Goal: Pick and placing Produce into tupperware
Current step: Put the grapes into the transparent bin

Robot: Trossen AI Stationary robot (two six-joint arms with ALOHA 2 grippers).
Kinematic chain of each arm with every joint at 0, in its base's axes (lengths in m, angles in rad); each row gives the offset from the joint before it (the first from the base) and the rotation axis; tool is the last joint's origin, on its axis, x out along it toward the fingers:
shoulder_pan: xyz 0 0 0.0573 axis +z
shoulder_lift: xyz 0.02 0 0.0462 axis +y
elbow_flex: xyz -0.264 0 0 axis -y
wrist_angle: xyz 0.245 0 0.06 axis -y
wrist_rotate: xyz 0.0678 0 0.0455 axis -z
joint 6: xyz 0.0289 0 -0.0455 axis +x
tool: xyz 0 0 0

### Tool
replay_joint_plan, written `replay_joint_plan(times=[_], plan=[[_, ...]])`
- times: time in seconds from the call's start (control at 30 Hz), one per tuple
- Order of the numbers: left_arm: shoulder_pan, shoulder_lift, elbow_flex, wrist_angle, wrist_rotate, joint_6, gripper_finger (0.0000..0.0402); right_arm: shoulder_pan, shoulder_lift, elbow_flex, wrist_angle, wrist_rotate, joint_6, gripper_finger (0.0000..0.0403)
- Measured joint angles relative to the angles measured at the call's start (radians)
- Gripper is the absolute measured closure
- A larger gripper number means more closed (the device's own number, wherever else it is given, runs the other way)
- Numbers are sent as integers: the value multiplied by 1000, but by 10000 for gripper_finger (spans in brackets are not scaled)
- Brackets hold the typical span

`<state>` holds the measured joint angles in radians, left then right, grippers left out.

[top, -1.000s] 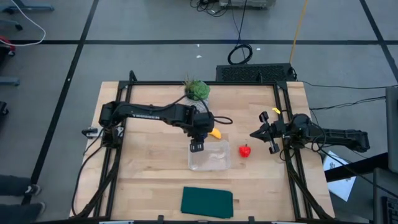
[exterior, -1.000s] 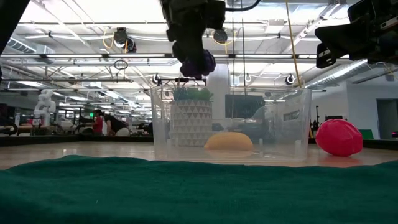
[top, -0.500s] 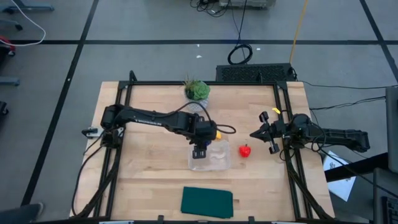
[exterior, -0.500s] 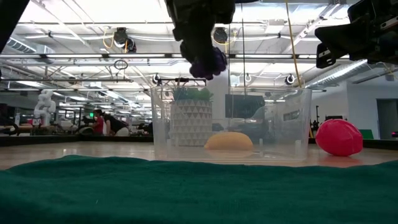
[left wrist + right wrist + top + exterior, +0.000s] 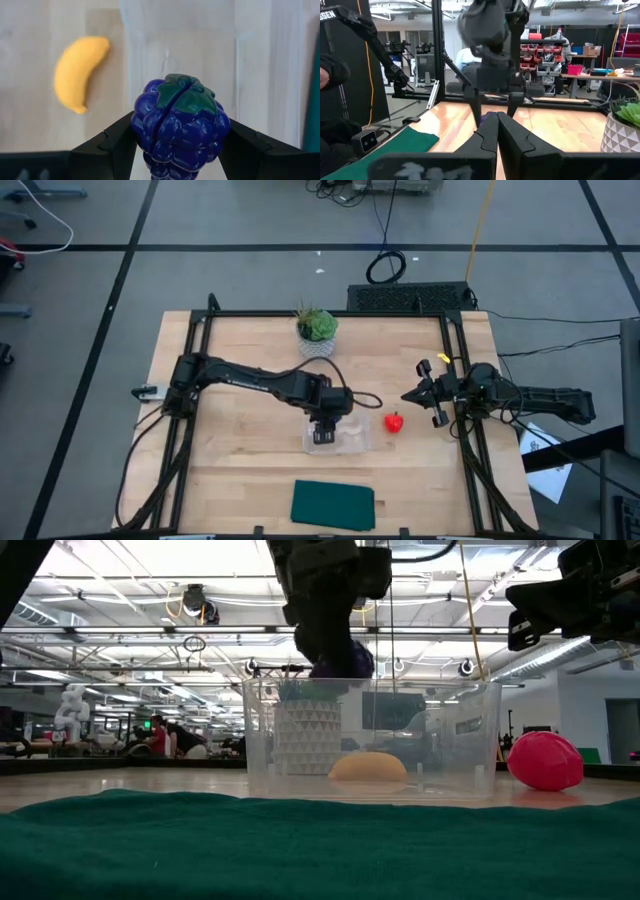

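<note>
My left gripper (image 5: 323, 435) hangs over the clear tupperware (image 5: 338, 434), shut on a dark purple bunch of grapes with a green top (image 5: 180, 125). In the low view the grapes (image 5: 342, 662) are just above the tupperware's rim (image 5: 470, 686). The yellow banana (image 5: 80, 72) lies on the table just beyond the tupperware's far side. The red fruit (image 5: 395, 422) rests on the table to the tupperware's right. My right gripper (image 5: 406, 396) waits shut near the table's right edge, clear of everything. My left gripper pinches the bunch of grapes between its two fingers (image 5: 117, 142), one on each side of the bunch (image 5: 142, 127). The fingers come from above, pointing steeply down. The bunch is lifted clear over the tupperware's inside, its green top toward the wrist.
A green potted plant (image 5: 317, 327) stands at the table's far edge. A dark green cloth (image 5: 333, 505) lies flat at the near edge. Bare wood lies left of the tupperware. Black frame rails (image 5: 200, 330) run along the table's sides.
My left gripper has carried the grapes toward the table's near edge and downward, from beside the banana to over the tupperware, down near its rim. Its hold on the grapes is unchanged.
</note>
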<state>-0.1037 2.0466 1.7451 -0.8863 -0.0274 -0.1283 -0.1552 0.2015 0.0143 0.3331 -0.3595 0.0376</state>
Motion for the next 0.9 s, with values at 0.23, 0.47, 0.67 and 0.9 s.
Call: replay_joint_plan(times=[0.23, 0.47, 0.67, 0.9], plan=[[-12, 19, -1, 21, 0, -44, 170, 0, 9, 0, 9, 0, 2, 403], [-26, 26, -1, 29, -1, -61, 170, 0, 12, 0, 7, 0, 2, 403], [-39, 43, 0, 41, -1, -60, 170, 0, 12, 0, 7, 0, 2, 403], [-42, 66, -2, 10, -1, -51, 170, 0, 15, 0, 7, 0, 2, 403]])
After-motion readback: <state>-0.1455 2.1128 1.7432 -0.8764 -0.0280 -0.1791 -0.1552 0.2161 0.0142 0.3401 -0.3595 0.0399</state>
